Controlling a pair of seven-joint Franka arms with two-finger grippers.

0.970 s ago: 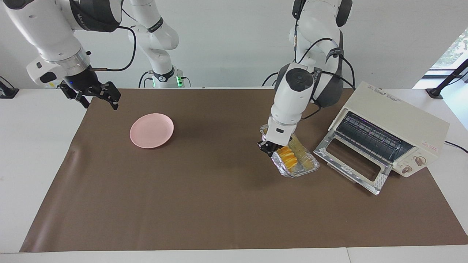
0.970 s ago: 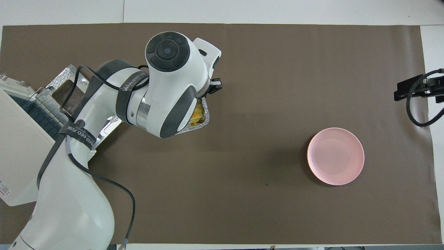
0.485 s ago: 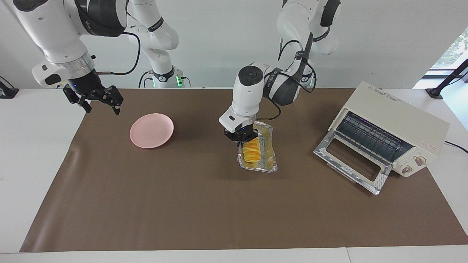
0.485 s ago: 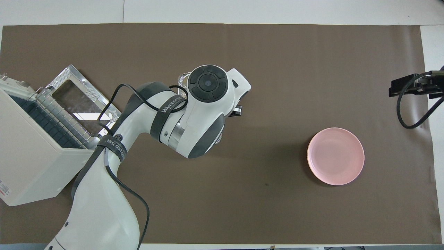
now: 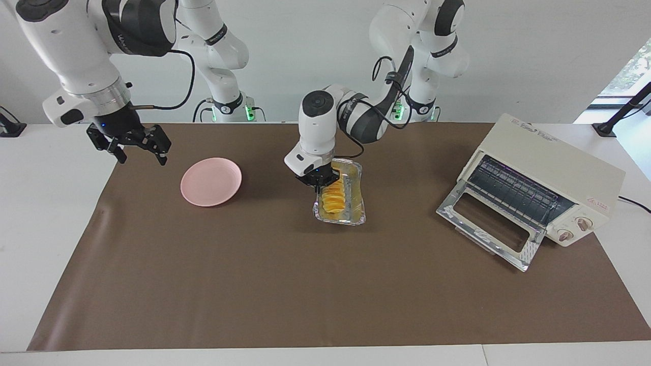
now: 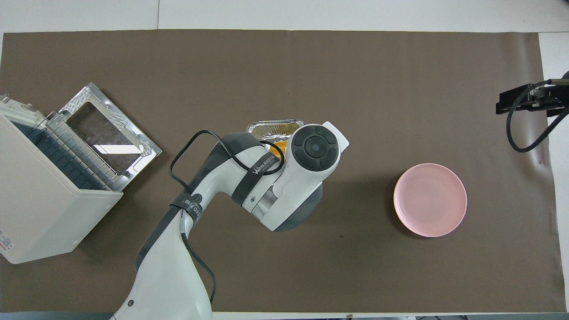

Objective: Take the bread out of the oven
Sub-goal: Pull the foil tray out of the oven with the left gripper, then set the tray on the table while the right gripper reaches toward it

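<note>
The bread (image 5: 334,199), a ridged golden-yellow loaf, lies in a silver foil tray (image 5: 357,189) low over the middle of the brown mat. My left gripper (image 5: 319,182) is shut on the tray's rim at the end nearer the robots. In the overhead view the left arm covers most of the foil tray (image 6: 275,126). The cream-white oven (image 5: 552,168) stands at the left arm's end of the table, its silver door (image 5: 488,229) folded down and its wire rack bare. My right gripper (image 5: 141,151) hangs open over the mat's edge beside the pink plate (image 5: 211,181).
The pink plate (image 6: 430,199) sits on the mat toward the right arm's end. The oven (image 6: 40,200) with its open door takes up the left arm's end. The brown mat (image 5: 305,295) covers most of the white table.
My left gripper has carried the foil tray with the bread from in front of the oven door toward the plate, turning it lengthwise. The right gripper shifted slightly.
</note>
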